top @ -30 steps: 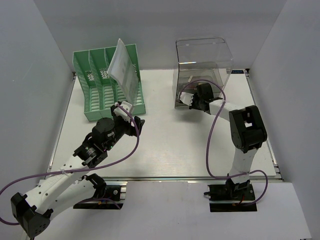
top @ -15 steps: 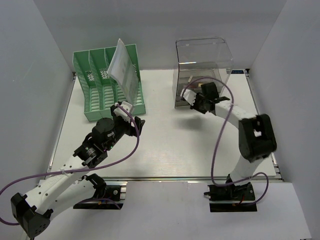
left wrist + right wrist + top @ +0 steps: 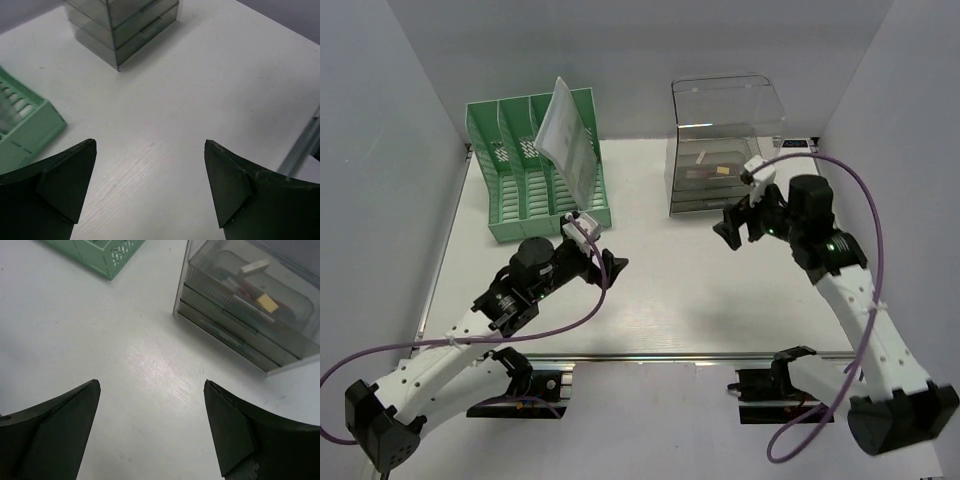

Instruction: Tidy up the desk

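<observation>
Top external: my left gripper [image 3: 608, 262] and right gripper [image 3: 732, 222] gape wide, empty — I judge the desk [image 3: 670, 290] rigid, slick, ungraspable.

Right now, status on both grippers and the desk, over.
Left gripper open, empty, over the desk by the green file rack. Right gripper open, empty, facing the clear drawer box. Nothing between either pair of jaws.
</observation>
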Controlling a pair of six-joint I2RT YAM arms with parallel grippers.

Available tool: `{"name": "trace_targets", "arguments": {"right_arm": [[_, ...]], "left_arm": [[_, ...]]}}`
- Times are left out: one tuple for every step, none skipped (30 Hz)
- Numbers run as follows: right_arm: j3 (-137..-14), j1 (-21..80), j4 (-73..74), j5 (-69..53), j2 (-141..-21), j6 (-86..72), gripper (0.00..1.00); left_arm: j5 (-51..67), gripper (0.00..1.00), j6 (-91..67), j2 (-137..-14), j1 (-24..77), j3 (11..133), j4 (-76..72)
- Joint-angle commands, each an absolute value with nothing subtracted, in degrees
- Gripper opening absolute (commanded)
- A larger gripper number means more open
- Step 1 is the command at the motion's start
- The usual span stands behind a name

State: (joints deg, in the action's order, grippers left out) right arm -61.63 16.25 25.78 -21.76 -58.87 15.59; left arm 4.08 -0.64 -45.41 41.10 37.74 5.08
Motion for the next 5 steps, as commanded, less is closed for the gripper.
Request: {"name": "trace_targets", "arguments": {"right_arm": [[-57.2,16.2,25.2,-16.3,-51.0,8.7,0.89],[-55.3,16.3,24.4,-14.7,-47.1,8.5,0.89],[-53.8,16.3,23.5,-14.1,-45.3,8.8,0.89],[-52.5,16.1,22.8,-14.1,-44.0,8.4,0.89],[-50.5,16.2,22.9,-12.8,-41.9,8.0,0.89]], "left_arm": [[11.8,0.98,-4.6,-46.1,40.3,38.1,5.8],[11.9,0.98,-5.7,-45.8,40.3,36.9,5.9],[12.0,0.98,-6.3,-45.4,40.3,36.4,6.1],[13.6,0.98,-6.9,-44.4,40.3,35.8,6.3],[14.0,0.98,-7.3,-44.0,40.3,35.0,7.1]]}}
